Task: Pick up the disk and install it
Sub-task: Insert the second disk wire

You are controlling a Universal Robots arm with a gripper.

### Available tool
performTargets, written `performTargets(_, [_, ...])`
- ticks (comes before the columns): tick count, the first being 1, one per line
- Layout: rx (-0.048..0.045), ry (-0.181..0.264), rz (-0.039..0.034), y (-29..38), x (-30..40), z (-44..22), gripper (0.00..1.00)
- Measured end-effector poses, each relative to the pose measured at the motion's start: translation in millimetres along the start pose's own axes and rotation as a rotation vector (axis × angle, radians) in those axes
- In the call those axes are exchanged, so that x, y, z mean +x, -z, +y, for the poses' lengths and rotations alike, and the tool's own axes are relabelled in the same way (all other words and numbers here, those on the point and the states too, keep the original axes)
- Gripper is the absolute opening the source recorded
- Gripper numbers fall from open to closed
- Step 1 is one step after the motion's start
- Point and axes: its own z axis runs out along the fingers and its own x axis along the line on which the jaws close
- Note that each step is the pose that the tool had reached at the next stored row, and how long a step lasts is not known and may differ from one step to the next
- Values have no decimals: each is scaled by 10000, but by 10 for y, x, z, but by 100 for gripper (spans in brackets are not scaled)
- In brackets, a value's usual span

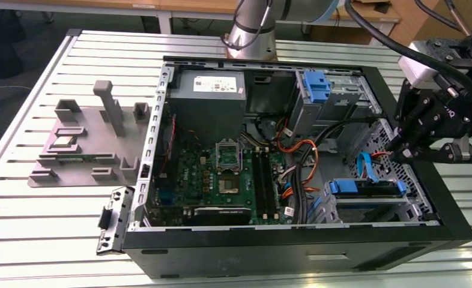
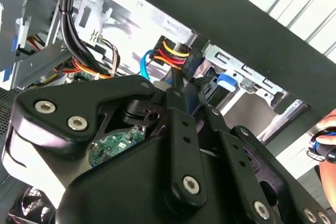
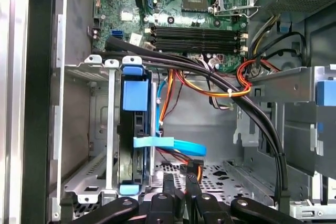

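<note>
The pincer [image 1: 423, 157] hangs over the open computer case [image 1: 300, 252] on the worktop [image 1: 60, 216], fingers pressed together on a cable plug [image 3: 192, 170]. The disk [image 3: 132, 129] sits upright in the drive cage [image 3: 84, 129].

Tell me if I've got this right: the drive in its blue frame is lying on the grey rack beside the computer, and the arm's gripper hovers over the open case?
Not quite. The disk is not on the grey rack. It sits in the metal drive cage inside the computer case, as the first wrist view shows. The gripper does hover over the open case.
</note>
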Motion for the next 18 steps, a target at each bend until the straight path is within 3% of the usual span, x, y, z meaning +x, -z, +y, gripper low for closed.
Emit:
performTargets(8, [-1, 1, -3, -28, 1, -139, 24])
performTargets(18, [-36, -2, 0, -55, 4, -146, 24])
